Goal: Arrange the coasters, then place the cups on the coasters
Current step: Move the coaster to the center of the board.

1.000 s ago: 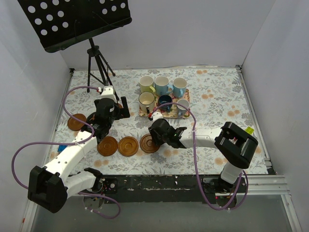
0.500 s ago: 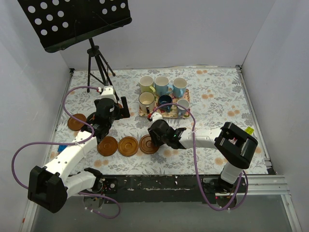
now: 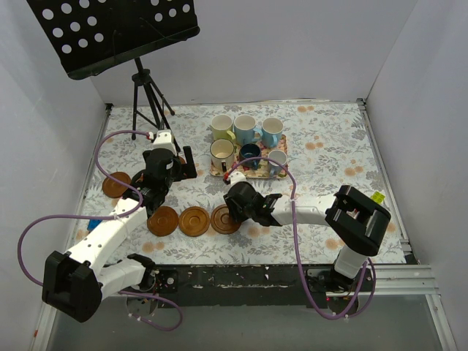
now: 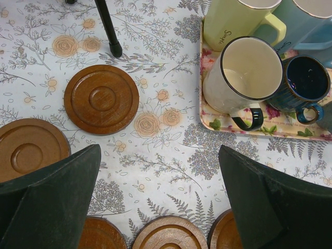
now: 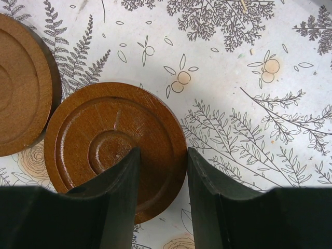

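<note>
One floral-clothed table [image 3: 329, 146] carries one black music stand [image 3: 110, 33], one rectangular floral tray [image 4: 270, 132], six cups [image 3: 245, 129] and coasters [image 4: 101, 98], of which five can be counted (only the left wrist view shows all five at once).

From above, the left arm covers the coaster beside the stand's tripod foot, so four show plainly there: one alone at the left [image 3: 115, 184] and three in a line at the near edge. The left wrist view cuts those three off at its lower border and crops the far cups.

All six cups stand upright in the tray, in two rows of three. The cream cup [image 4: 244, 78] is visibly empty; the dark blue cup [image 4: 306, 83] is too dark inside to judge.

The left gripper [image 4: 158, 155] is spread wide with nothing in it, hanging over bare cloth between coasters and tray. The right gripper [image 5: 162, 151] has its jaws partway apart, straddling the rim of the rightmost coaster [image 5: 104, 140], which lies flat. Whether the fingers press on it I cannot tell.
</note>
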Controlling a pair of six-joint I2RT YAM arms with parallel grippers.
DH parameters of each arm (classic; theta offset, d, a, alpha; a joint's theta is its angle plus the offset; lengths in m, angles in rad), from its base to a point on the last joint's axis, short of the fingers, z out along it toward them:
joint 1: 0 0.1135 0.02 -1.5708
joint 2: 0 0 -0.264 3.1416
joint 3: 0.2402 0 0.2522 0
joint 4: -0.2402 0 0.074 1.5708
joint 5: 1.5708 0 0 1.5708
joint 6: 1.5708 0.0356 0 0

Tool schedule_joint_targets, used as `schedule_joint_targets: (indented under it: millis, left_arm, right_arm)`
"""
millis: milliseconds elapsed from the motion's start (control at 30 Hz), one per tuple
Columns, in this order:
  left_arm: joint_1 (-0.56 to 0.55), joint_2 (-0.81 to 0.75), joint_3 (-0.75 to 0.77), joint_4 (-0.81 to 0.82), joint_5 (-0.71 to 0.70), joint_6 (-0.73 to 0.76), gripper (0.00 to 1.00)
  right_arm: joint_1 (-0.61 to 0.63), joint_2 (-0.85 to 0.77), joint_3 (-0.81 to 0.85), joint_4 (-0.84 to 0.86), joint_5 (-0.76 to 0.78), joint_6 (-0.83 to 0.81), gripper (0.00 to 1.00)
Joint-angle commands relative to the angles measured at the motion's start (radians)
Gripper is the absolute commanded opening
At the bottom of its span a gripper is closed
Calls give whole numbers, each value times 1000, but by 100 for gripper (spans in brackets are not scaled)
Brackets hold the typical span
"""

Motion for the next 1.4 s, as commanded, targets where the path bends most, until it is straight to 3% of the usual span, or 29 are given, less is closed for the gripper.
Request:
schedule_joint_targets:
  millis: [0,1367]
  left_arm:
    - [1,-4,5,-4,-16,-3,98]
    - [1,11,13,-13,-2,-11,98]
  right_arm:
    - [18,-18,-2,-72,1,0,34]
    - [26,20,65,-76,20,-1,34]
